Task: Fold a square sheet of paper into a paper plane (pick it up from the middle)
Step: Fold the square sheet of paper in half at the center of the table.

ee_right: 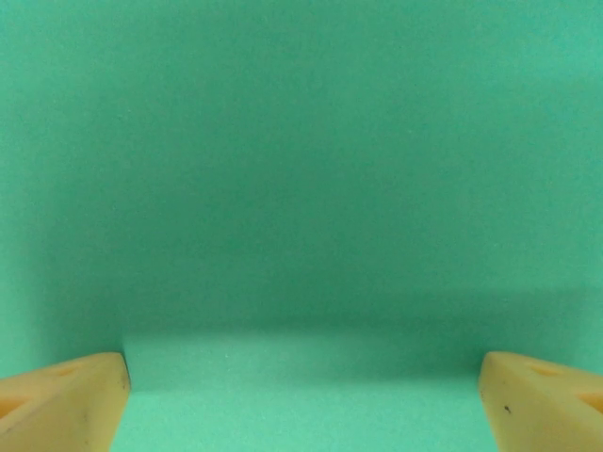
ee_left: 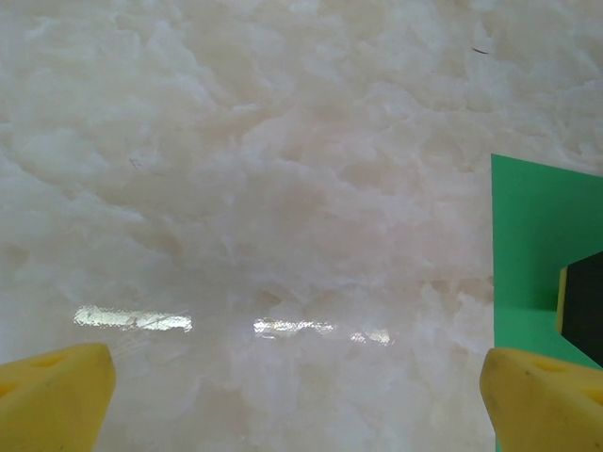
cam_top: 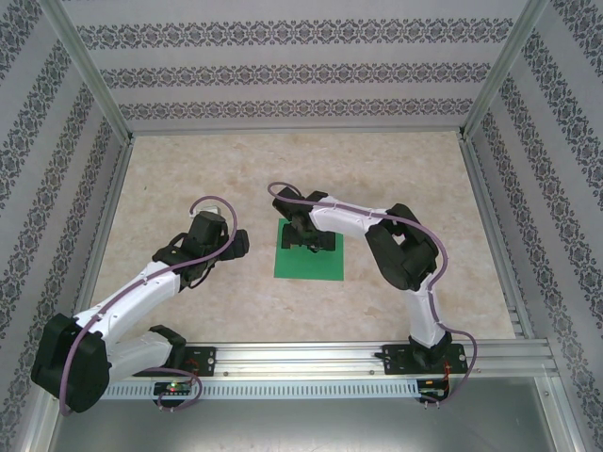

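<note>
Hovering wide open and empty over the square sheet of paper [cam_top: 307, 266], the right hand [cam_top: 311, 237] should be lowered dead-centre and closed gently.

Free to pass over bare table [cam_top: 217, 169] left, right and beyond the green sheet [cam_top: 311, 268]. Blocked above the sheet's far half by the right claw [ee_right: 301, 363], spread wide and low. Left claw [ee_left: 297, 353] gaping near the sheet's left edge.
</note>
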You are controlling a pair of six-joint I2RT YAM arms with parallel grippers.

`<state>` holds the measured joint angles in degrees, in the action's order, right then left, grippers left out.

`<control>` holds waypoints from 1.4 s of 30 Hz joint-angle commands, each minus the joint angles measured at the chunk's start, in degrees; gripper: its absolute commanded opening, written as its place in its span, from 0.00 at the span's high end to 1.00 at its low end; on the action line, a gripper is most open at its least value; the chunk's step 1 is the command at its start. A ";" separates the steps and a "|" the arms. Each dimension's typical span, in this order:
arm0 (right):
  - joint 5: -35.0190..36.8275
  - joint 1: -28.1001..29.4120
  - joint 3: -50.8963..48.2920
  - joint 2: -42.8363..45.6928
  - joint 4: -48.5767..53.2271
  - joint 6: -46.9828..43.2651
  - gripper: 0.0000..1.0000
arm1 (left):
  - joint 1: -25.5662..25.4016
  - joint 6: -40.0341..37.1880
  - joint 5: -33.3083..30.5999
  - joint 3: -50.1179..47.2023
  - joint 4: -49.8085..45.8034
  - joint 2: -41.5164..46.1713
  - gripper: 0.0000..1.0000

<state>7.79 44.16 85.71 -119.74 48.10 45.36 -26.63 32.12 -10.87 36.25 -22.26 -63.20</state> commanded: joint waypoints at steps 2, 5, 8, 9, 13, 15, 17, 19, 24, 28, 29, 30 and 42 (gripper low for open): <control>-1.81 0.20 -1.32 -1.71 -1.74 0.37 0.04 | 0.83 -0.43 0.75 -0.70 2.13 0.81 0.00; -0.83 0.99 -2.36 -3.16 -1.05 1.52 0.05 | 0.83 -0.76 0.87 -0.25 1.47 0.57 0.00; -1.50 1.15 -3.42 -3.95 -1.44 1.22 0.07 | 0.82 -0.92 0.74 -0.21 0.95 0.83 0.00; -1.73 1.18 -4.19 -3.80 -2.18 1.06 0.08 | 0.86 -0.83 0.82 -0.26 1.04 0.81 0.00; -2.11 0.71 -5.14 -2.56 -3.45 0.39 0.10 | 0.83 -0.76 1.20 -0.25 0.91 0.80 0.00; -2.33 0.45 -4.78 -2.02 -3.25 -0.35 0.11 | 0.84 -0.59 1.17 -0.15 0.90 0.80 0.00; -2.67 0.23 -4.47 -1.18 -3.44 -0.93 0.11 | 0.84 -0.31 1.36 -0.03 1.07 0.81 0.00; -3.10 0.18 -4.09 -0.28 -3.80 -1.68 0.13 | 0.82 -0.22 1.51 0.18 0.99 0.79 0.00; -4.42 -0.48 -3.38 1.66 -4.19 -1.67 0.23 | 0.88 -0.08 1.73 0.49 0.66 0.54 0.00; -5.13 -0.59 -3.38 3.13 -4.69 -1.78 0.34 | 0.86 0.91 2.00 0.71 0.63 1.38 0.00; -5.20 -0.73 -3.29 3.42 -4.67 -1.91 0.37 | 0.85 1.20 2.15 0.74 0.78 1.58 0.00; -5.21 -0.73 -3.35 3.95 -4.63 -1.91 0.38 | 0.88 1.43 2.25 0.75 0.90 1.76 0.00; -11.52 -2.04 -7.36 13.57 -11.67 -0.76 0.51 | 0.87 1.90 3.40 1.81 1.02 2.29 0.00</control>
<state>-0.19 42.98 80.16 -109.23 40.34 43.66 -26.63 33.34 -8.08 36.27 -22.11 -61.80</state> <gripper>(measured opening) 0.491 0.999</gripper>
